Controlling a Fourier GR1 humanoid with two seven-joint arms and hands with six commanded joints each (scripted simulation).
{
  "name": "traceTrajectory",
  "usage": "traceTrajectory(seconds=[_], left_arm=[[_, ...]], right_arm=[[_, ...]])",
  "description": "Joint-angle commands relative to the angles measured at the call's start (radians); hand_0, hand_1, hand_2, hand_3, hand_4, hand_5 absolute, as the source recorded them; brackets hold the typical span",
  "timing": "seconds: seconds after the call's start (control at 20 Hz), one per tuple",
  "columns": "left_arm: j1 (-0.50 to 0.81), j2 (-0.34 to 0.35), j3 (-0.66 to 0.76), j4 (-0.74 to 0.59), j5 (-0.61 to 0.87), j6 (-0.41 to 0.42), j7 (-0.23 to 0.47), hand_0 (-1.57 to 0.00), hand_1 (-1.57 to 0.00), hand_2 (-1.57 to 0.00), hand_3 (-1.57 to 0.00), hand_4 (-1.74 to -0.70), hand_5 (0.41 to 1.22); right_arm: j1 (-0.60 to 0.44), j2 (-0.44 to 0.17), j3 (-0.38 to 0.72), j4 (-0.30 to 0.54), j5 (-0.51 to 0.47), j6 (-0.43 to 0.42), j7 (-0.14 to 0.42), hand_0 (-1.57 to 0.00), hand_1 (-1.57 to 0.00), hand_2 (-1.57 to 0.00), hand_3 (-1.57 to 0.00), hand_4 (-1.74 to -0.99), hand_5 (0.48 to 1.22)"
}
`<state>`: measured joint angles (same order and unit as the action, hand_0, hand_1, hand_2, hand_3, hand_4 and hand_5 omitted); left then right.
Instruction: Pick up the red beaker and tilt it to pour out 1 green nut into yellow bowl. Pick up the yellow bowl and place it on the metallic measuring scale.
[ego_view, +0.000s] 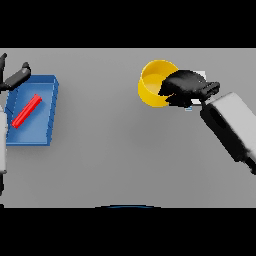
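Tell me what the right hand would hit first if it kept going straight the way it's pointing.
The yellow bowl. The right hand points toward the view's left and is already at the bowl's rim, apparently curled round it, though depth is unclear.

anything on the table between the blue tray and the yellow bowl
Nothing: in the head view the grey table is bare between the blue tray, which holds the red beaker, and the yellow bowl.
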<state>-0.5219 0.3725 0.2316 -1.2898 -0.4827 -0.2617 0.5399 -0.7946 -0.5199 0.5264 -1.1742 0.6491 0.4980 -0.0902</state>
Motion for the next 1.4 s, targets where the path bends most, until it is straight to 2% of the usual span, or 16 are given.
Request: traceTrajectory(seconds=[0.0, 0.05, 0.25, 0.3, 0.35, 0.4, 0.65, 0.8, 0.85, 1.0, 1.05, 1.15, 1.2, 1.25, 1.35], left_arm=[[0.005, 0.005, 0.000, 0.004, -0.006, 0.005, -0.006, 0.00, 0.00, 0.00, 0.00, -0.80, 0.757], [0.001, 0.008, -0.001, 0.011, -0.009, 0.003, -0.007, 0.00, 0.00, 0.00, 0.00, -0.80, 0.755], [-0.010, -0.004, -0.003, 0.009, 0.000, -0.003, 0.006, 0.00, 0.00, 0.00, 0.00, -0.80, 0.753], [-0.011, -0.003, 0.004, -0.001, 0.007, -0.004, 0.015, 0.00, 0.00, 0.00, 0.00, -0.81, 0.752], [-0.003, -0.005, 0.002, -0.016, 0.005, -0.005, 0.027, 0.00, 0.00, 0.00, 0.00, -0.81, 0.755], [-0.008, -0.010, 0.000, -0.011, -0.001, 0.003, 0.040, 0.00, 0.00, 0.00, 0.00, -0.82, 0.759], [0.006, -0.008, 0.002, -0.027, -0.006, 0.006, 0.052, 0.00, 0.00, 0.00, 0.00, -0.83, 0.771], [0.002, -0.010, 0.005, -0.036, 0.006, -0.005, 0.062, 0.00, 0.00, 0.00, 0.00, -0.85, 0.780], [0.001, -0.012, 0.006, -0.029, 0.003, 0.000, 0.064, 0.00, 0.00, 0.00, 0.00, -0.85, 0.783], [0.008, -0.002, 0.007, -0.033, -0.004, -0.011, 0.070, 0.00, 0.00, 0.00, 0.00, -0.84, 0.786], [0.009, -0.007, 0.009, -0.036, 0.002, -0.009, 0.062, 0.00, 0.00, 0.00, 0.00, -0.84, 0.776], [0.013, -0.011, 0.007, -0.042, 0.004, -0.008, 0.055, 0.00, 0.00, 0.00, 0.00, -0.84, 0.771], [0.006, -0.012, 0.005, -0.036, -0.001, -0.004, 0.061, 0.00, 0.00, 0.00, 0.00, -0.84, 0.772], [-0.003, -0.011, 0.006, -0.025, -0.001, -0.003, 0.061, 0.00, 0.00, 0.00, 0.00, -0.84, 0.773], [-0.004, -0.002, 0.012, -0.012, -0.002, -0.001, 0.050, 0.00, 0.00, 0.00, 0.00, -0.84, 0.773]], right_arm=[[-0.006, -0.001, -0.001, 0.020, 0.004, -0.008, 0.012, -1.55, -1.56, -1.57, -1.41, -1.725, 1.221], [-0.022, -0.005, -0.002, 0.060, 0.016, -0.028, 0.001, -1.55, -1.56, -1.57, -1.38, -1.725, 1.221], [-0.045, -0.024, -0.004, 0.129, 0.017, -0.053, -0.026, -1.56, -1.57, -1.57, -1.27, -1.723, 1.221], [-0.051, -0.024, -0.004, 0.142, 0.015, -0.056, -0.037, -1.57, -1.55, -1.57, -1.33, -1.725, 1.221], [-0.068, -0.018, -0.009, 0.209, 0.030, -0.078, -0.033, -1.57, -1.53, -1.57, -1.38, -1.726, 1.221], [-0.068, -0.014, -0.017, 0.247, 0.034, -0.100, 0.004, -1.56, -1.50, -1.55, -1.42, -1.727, 1.221], [-0.077, -0.015, -0.027, 0.380, 0.028, -0.150, -0.028, -1.51, -1.38, -1.47, -1.52, -1.729, 1.221], [-0.083, -0.011, -0.022, 0.411, 0.029, -0.154, -0.018, -1.48, -1.31, -1.40, -1.54, -1.730, 1.221], [-0.084, -0.016, -0.020, 0.420, 0.028, -0.156, -0.038, -1.45, -1.28, -1.38, -1.55, -1.730, 1.221], [-0.090, -0.010, -0.015, 0.463, 0.037, -0.174, -0.032, -1.39, -1.20, -1.32, -1.56, -1.730, 1.221], [-0.097, -0.004, -0.013, 0.478, 0.039, -0.178, -0.035, -1.40, -1.21, -1.32, -1.56, -1.730, 1.221], [-0.108, 0.004, -0.019, 0.512, 0.032, -0.189, -0.054, -1.42, -1.23, -1.40, -1.54, -1.728, 1.221], [-0.104, 0.002, -0.022, 0.508, 0.025, -0.181, -0.056, -1.40, -1.18, -1.29, -1.54, -1.670, 1.221], [-0.107, 0.005, -0.029, 0.513, 0.021, -0.180, -0.049, -1.41, -1.15, -1.18, -1.39, -1.644, 1.221], [-0.108, 0.013, -0.035, 0.517, 0.008, -0.159, -0.021, -1.19, -0.91, -0.91, -1.10, -1.600, 1.090]])
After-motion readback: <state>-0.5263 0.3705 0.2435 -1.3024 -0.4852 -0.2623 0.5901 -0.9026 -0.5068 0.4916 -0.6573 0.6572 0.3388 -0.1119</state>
